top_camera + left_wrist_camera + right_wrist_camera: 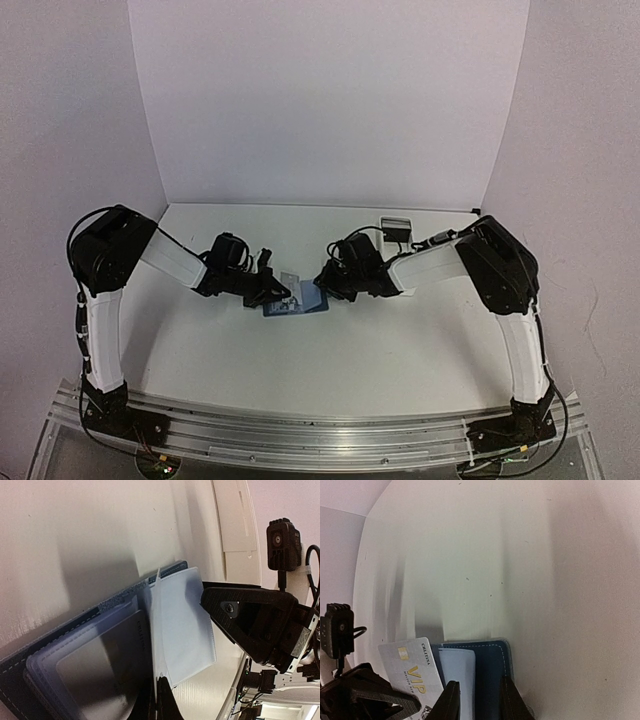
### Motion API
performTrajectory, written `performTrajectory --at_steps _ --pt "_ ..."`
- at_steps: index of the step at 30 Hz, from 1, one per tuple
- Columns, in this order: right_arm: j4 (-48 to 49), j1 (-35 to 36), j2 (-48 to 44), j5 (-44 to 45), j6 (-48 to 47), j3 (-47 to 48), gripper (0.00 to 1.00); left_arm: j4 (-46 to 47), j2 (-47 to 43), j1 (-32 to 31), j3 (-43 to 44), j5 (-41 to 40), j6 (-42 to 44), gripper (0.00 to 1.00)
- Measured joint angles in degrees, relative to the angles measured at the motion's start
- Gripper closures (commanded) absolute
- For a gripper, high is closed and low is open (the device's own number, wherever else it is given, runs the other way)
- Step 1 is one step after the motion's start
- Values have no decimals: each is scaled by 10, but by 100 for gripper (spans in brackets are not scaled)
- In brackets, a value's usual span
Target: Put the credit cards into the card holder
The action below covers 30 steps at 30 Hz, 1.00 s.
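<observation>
The dark-blue card holder (298, 306) lies open on the white table between my two grippers. My left gripper (159, 692) is shut on a silver credit card, holding it up on edge. The silver credit card (105, 662) is marked VIP (412, 672) and stands over the holder. My right gripper (481, 692) stands partly open, its fingertips over the blue cover (490, 665) near the holder's right edge. One right finger (240, 620) shows just beyond the lifted card.
A long white tray (235, 530) lies further back on the table, with a small dark-centred box (396, 227) near it. White walls close the table at the back and sides. Both arms crowd the middle of the table.
</observation>
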Motion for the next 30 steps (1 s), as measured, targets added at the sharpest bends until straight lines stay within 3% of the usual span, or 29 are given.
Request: performTrajectory --at_steps 6,12,30 --pt "41 1 -16 -4 40 -44 79 37 2 0 -21 14 -55 100" --pt "57 8 -26 -4 69 -69 90 45 5 8 -26 31 -66 100" --pt "47 22 -41 -113 52 -88 86 0 6 49 -24 89 27 100"
